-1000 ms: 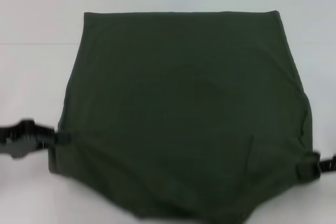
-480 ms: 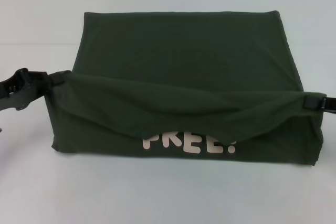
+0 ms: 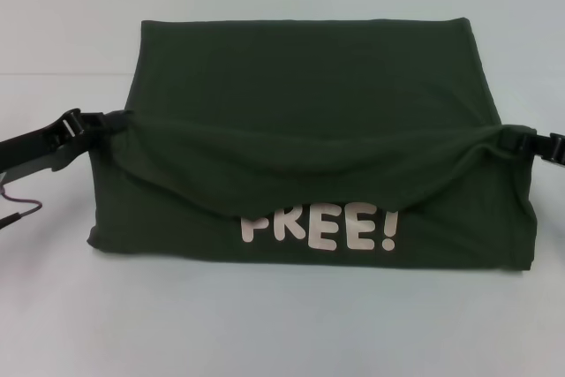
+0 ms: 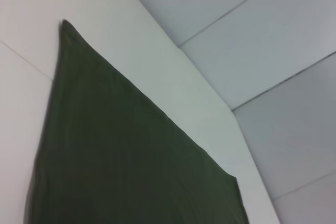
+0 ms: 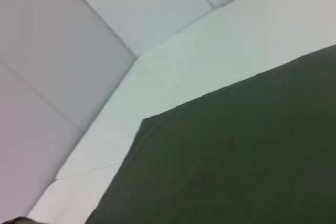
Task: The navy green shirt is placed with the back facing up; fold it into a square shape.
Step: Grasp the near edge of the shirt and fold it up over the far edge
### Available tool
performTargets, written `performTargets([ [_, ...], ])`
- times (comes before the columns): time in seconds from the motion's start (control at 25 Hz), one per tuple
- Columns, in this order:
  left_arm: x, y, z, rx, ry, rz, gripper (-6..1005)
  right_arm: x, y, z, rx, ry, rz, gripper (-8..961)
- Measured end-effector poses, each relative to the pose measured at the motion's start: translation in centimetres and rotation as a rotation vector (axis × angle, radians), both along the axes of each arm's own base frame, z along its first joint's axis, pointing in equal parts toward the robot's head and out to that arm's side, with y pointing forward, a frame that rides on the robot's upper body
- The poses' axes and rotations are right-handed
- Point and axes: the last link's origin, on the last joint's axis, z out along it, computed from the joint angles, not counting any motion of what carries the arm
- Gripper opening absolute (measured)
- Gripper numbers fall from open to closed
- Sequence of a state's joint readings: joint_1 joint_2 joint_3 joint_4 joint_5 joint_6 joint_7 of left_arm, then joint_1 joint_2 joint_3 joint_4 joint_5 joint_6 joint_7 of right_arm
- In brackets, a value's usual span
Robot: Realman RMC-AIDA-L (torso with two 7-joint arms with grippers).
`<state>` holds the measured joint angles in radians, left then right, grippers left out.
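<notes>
Olive-green cloth, the navy green shirt (image 3: 309, 86), lies on the white counter (image 3: 265, 324), its near hem lifted between the left claw (image 3: 113, 119) and right claw (image 3: 503, 140), each pinching a corner.

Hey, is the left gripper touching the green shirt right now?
Touching. In the head view, the left gripper meets the lifted edge of the green shirt at its left corner, and the cloth hangs from that point.

Dark olive-green shirt (image 3: 309, 94) with cream "FREE!" lettering (image 3: 320, 225), white table (image 3: 282, 324)
</notes>
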<state>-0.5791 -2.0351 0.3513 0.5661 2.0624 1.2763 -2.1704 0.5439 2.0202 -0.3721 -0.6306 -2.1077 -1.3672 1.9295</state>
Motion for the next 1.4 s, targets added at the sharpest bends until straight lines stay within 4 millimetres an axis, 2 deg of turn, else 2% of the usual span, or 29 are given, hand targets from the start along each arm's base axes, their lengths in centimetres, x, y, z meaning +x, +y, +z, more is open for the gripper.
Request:
performTargets([
  [0.44, 1.2, 2.1, -0.4, 0.116, 0.033, -0.013, 41, -0.8, 1.1, -0.4, 0.076, -0.04, 0.06, 71],
  [0.96, 1.5, 3.0, -3.2, 0.192, 0.153, 0.006, 40, 0.3, 1.5, -2.4, 0.1, -0.12, 0.009, 73],
  [1.24, 2.4, 3.8, -3.0, 0.221, 0.152, -0.022, 40, 0.3, 1.7, -1.8, 0.129, -0.119, 0.009, 75],
  [1.4, 2.4, 4.0, -3.6, 0.23, 0.183, -0.012, 40, 0.2, 2.0, -1.9, 0.14, -0.133, 0.013, 76],
])
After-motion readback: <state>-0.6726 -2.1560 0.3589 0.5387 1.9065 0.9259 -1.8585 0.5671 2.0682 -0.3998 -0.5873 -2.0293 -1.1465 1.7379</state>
